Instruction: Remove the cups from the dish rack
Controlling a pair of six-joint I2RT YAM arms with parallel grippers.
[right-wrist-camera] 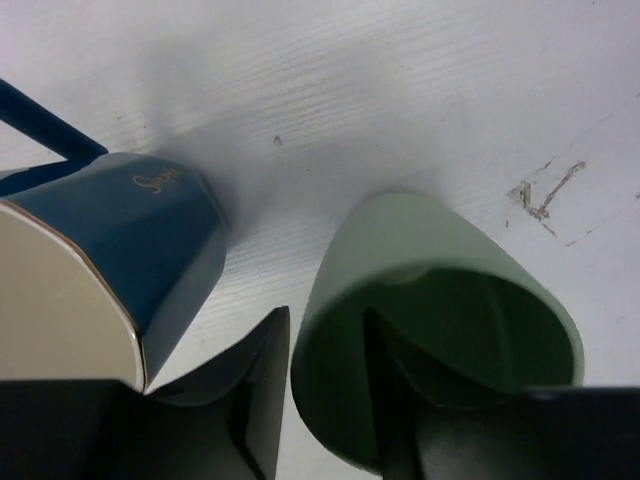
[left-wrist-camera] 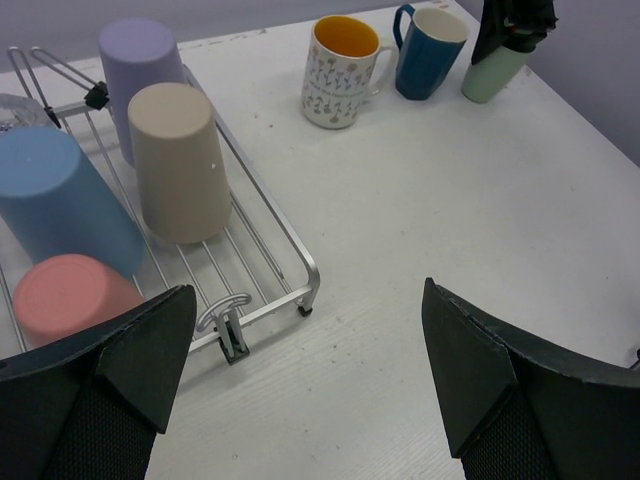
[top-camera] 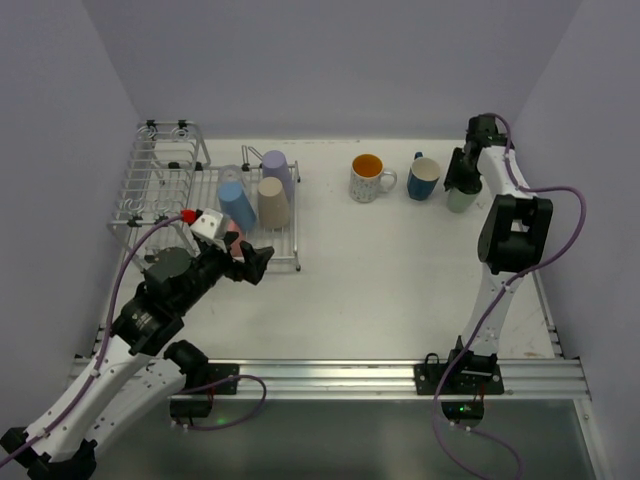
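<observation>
A white table (top-camera: 380, 290), scuffed in places, fills a booth of plain pale lilac walls, with two arms bolted to a metal rail at its near edge. Nearest, the left arm leans in low from the near-left corner. The left gripper (top-camera: 250, 258) has its jaws spread wide, holds nothing, and hovers at the near right corner of the dish rack (top-camera: 150, 200).

On the rack's flat grid stand four tumblers, mouths down and closed bases up, long axes roughly upright. The pink tumbler (left-wrist-camera: 70, 295) is nearest, then the blue tumbler (left-wrist-camera: 60, 200) and the beige tumbler (left-wrist-camera: 178, 160), with the lilac tumbler (left-wrist-camera: 140, 70) farthest back.

Well right of the rack, a row of three cups sits on the table, mouths up. The white orange-lined mug (top-camera: 368, 178) turns its handle away from the rack. The dark blue mug (top-camera: 424, 180) follows, then the mint tumbler (top-camera: 461, 197), farthest from the rack.

The right arm rises from the rail, bends at the elbow and points down over the mint tumbler. The right gripper (right-wrist-camera: 325, 410) straddles its wall, one finger inside and one outside; it is opening and does not pinch.
</observation>
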